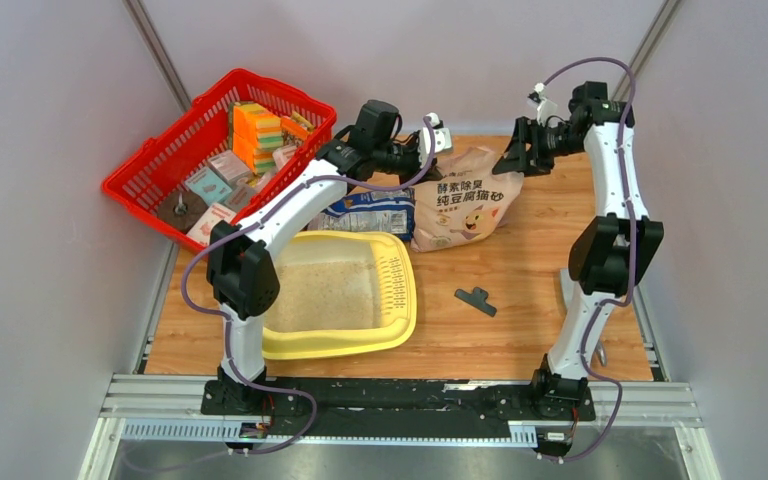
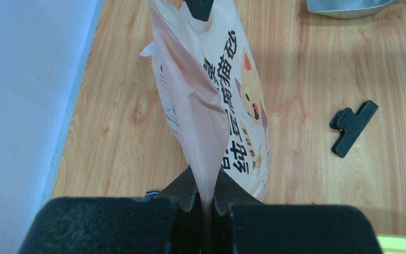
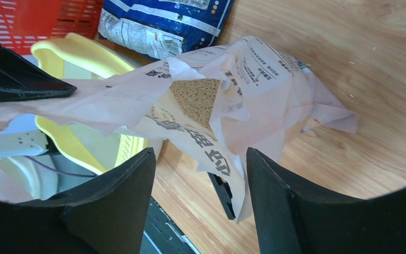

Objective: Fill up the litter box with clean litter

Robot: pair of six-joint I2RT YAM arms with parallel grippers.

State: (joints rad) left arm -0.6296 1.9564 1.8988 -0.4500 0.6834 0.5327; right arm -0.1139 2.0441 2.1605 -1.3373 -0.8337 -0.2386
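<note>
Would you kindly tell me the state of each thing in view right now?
litter box: partly filled with clean litter
litter bag: mouth open
left gripper: shut on litter bag
right gripper: open
black clip: lying loose, clipping nothing
red basket: full

left arm: we reach far forward, left pincer (image 2: 205,200) clamped on the bag (image 2: 211,106) | right arm: we hold it raised, right pincer (image 3: 201,159) jaws apart
</note>
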